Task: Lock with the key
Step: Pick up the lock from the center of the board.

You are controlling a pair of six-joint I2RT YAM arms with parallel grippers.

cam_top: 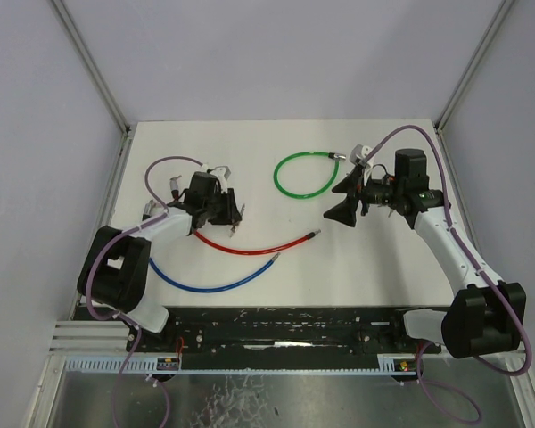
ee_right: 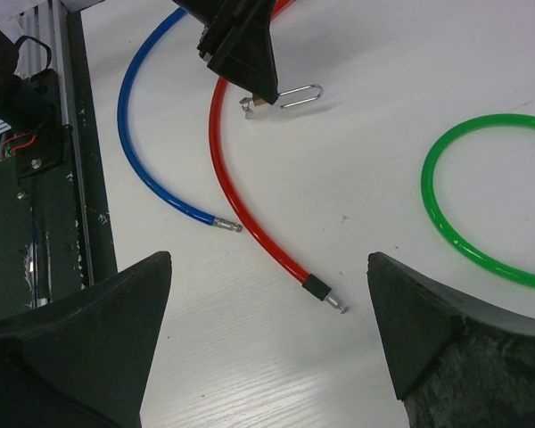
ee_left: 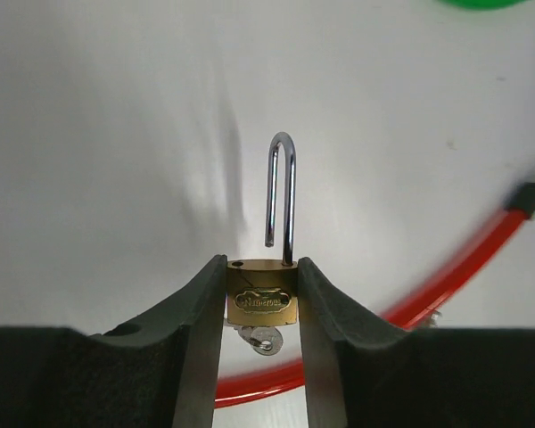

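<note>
Holding padlock (ee_left: 261, 299) by brass body: left jaws are gripping it low over table (ee_left: 116, 134), just beside red cable (ee_left: 446, 285). Shackle (ee_left: 283, 192) is standing open; key (ee_left: 264, 340) is sitting in keyhole. Right jaws are gaping empty, well apart. You are pressing shackle home first, likely; keep grip square.

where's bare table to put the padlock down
Free: the far strip of table behind the green loop, and the near-right patch between the tip of the red cable and the right arm. Crowded: by the left hand, where the red and blue cables curve.
</note>
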